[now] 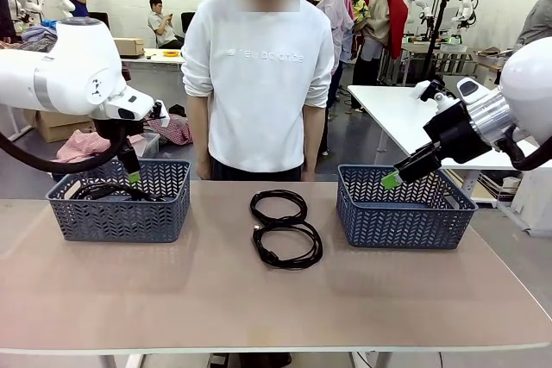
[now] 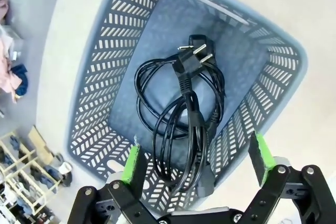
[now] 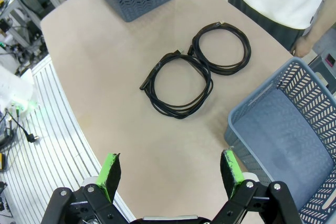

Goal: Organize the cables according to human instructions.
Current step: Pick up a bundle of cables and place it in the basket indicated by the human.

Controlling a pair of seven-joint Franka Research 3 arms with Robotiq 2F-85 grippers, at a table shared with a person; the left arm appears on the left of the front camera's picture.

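Two black cables lie coiled with their plugs on top inside the left grey basket [image 2: 100, 77]. My left gripper [image 2: 196, 159] hangs open above them, holding nothing; the front view shows it [image 1: 132, 175] over that basket [image 1: 119, 213]. Two more cables lie touching on the table's middle: the far coil [image 1: 278, 207] and the near coil [image 1: 287, 245]. The right wrist view shows them as well, far coil [image 3: 221, 48] and near coil [image 3: 178, 83]. My right gripper [image 3: 170, 169] is open and holds nothing, hovering by the left rim of the right basket [image 1: 404, 213].
A person in a white sweatshirt [image 1: 259, 75] stands at the far edge behind the coils, arms at their sides. The right basket [image 3: 294, 145] shows a bare floor. The tabletop [image 1: 172, 290] is open in front of both baskets.
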